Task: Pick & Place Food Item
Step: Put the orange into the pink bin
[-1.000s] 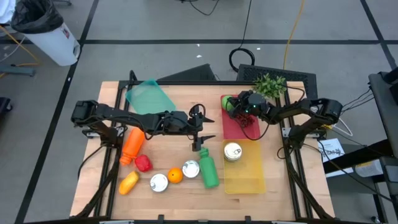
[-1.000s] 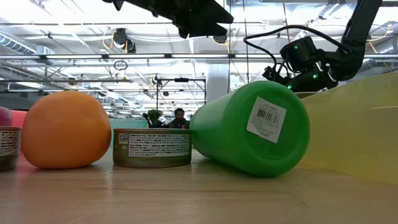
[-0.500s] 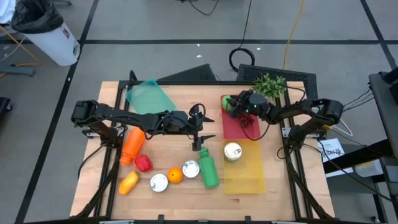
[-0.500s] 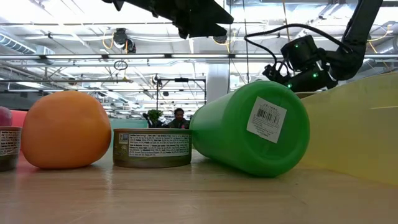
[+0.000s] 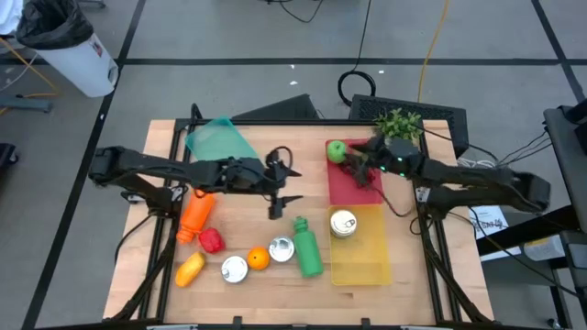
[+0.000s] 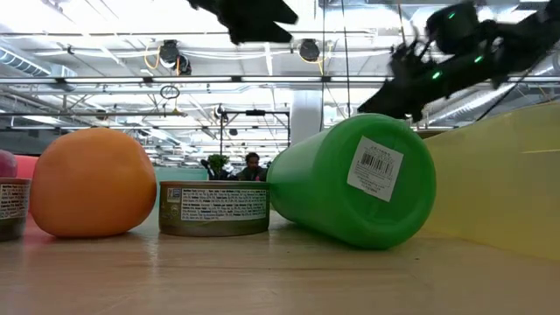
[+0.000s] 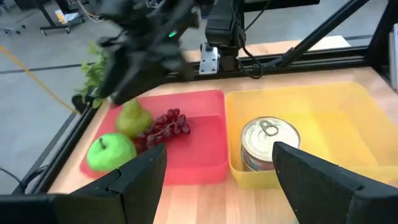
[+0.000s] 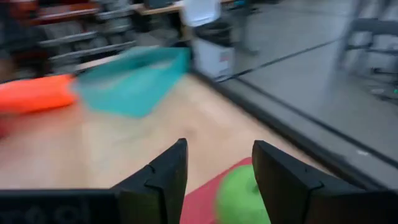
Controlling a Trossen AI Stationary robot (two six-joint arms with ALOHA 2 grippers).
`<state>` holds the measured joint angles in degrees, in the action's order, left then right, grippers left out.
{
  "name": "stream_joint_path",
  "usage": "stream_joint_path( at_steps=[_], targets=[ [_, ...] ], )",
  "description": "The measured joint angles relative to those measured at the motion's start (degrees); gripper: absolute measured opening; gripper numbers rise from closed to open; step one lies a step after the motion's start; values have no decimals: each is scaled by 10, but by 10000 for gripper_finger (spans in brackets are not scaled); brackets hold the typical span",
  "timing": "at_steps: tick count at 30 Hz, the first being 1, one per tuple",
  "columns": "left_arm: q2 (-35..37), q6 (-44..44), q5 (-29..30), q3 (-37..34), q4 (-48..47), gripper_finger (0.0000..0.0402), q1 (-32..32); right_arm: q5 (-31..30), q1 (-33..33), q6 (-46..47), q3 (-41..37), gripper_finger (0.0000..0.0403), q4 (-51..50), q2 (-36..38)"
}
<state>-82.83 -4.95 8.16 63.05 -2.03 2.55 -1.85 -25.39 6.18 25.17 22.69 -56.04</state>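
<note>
A green apple (image 5: pixel 337 149) lies at the far left corner of the red tray (image 5: pixel 353 188), next to a pear (image 7: pixel 132 118) and dark grapes (image 7: pixel 163 127). My right gripper (image 5: pixel 359 160) is open and empty, just to the apple's right above the tray. In its wrist view (image 8: pixel 219 149) the apple (image 8: pixel 242 193) shows below and between the fingers, apart from them. My left gripper (image 5: pixel 281 189) hangs open and empty over bare wood at mid table, facing the trays (image 7: pixel 219 155).
A yellow tray (image 5: pixel 362 257) holds a can (image 5: pixel 343 222). A green bottle (image 5: pixel 307 247), two cans, an orange (image 5: pixel 258 258), a red fruit, a yellow item and an orange bottle (image 5: pixel 194 213) lie at the near left. A teal tray (image 5: pixel 220 142) sits far left.
My right gripper has drawn back from the apple toward the table's right edge and risen, moving fast. The apple, half covered by the gripper before, now lies in plain view in the red tray. My left gripper has moved toward the left and slightly the far edge, staying open.
</note>
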Motion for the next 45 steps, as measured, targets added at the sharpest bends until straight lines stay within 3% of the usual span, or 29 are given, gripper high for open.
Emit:
stream_joint_path(
  at_steps=[6, 10, 17, 24, 37, 40, 45],
  targets=[
    [112, 12, 23, -82, 4, 296, 20, 131, 51, 17, 0, 157, -217, 209],
    [191, 49, 72, -191, 81, 296, 34, 213, 96, 51, -6, 150, -263, 318],
    [295, 79, 85, -348, 251, 296, 64, 232, 171, 53, -50, 144, -265, 420],
    [324, 123, 83, -422, 388, 296, 90, 250, 208, 51, -92, 144, -260, 461],
    [272, 242, 75, -414, 353, 296, 106, 245, 209, 52, -97, 143, -260, 462],
    [236, 287, 69, -359, 259, 296, 125, 245, 209, 51, -97, 144, -260, 462],
    [144, 331, 69, -182, -13, 296, 164, 245, 209, 51, -97, 142, -260, 462]
  ],
)
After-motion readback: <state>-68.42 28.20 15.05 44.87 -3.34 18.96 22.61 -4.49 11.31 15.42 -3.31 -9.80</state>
